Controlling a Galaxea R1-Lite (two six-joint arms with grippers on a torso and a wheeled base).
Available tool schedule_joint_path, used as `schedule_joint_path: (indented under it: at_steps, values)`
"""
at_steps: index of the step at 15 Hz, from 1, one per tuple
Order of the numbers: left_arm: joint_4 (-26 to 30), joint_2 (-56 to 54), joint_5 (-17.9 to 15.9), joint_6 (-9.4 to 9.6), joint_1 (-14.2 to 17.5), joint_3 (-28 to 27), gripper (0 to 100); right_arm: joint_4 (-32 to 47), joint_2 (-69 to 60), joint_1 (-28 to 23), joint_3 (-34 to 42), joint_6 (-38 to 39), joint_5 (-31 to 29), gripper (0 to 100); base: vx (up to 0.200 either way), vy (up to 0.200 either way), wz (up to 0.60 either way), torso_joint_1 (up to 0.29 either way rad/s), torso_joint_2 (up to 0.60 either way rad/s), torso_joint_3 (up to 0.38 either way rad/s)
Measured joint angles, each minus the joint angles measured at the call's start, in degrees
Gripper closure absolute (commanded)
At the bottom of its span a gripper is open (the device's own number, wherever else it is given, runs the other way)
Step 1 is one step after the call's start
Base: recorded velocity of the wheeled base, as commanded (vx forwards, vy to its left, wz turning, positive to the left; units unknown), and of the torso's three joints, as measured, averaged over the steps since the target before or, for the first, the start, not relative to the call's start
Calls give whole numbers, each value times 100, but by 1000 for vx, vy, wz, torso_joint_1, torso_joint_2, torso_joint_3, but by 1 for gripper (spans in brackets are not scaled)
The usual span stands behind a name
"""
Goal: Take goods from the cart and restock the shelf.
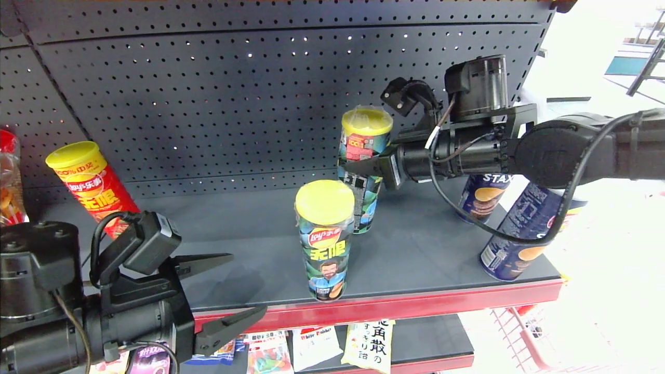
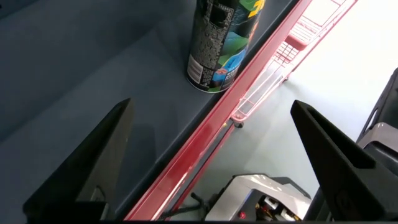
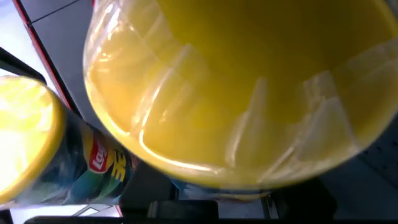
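1. At the shelf [image 1: 415, 249] in the head view, the right tool [image 1: 358, 171] was closed about the rear can [image 1: 366, 130], a tall tube with a yellow lid held upright above the shelf near the pegboard back. The front can [image 1: 324, 244] stood upright close to the shelf's red lip, apart from the rear one. A red can [image 1: 91, 182] leaned at the left and two blue cans [image 1: 480, 200] stood at the right. The left tool [image 1: 248, 283] hung wide and empty before the shelf edge, and the cart [image 1: 519, 332] showed below to the right.

2. In the left wrist view, the left tool [image 2: 210, 106] was spread wide with nothing between its fingers. The front can [image 2: 217, 43] stood ahead of it near the lip, and the cart [image 2: 298, 37] lay beyond.

3. In the right wrist view, the rear can's lid [image 3: 249, 81] sat very close to the camera under a clear film, with the front can [image 3: 62, 155] beside and lower.

4. Judgement: the cans are likely light, stiff tubes with a glossy, somewhat slippery wrap, tall enough to topple readily. A hold on the mid to upper wall, below the lid, seems soundest. The snap lid should not bear the grip.
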Motion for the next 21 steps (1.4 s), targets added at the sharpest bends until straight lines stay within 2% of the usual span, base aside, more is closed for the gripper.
schedule_joint_path:
  at_steps: [16, 21]
  values:
    - [27, 13, 2, -23, 41, 27, 0, -1, 898, 100, -802, -41, 0, 100, 0, 0, 0, 0, 0, 0]
    - [27, 16, 0, -138, 46, 33, 0, -4, 1001, 98, -816, -35, 5, 100, 0, 0, 0, 0, 0, 0]
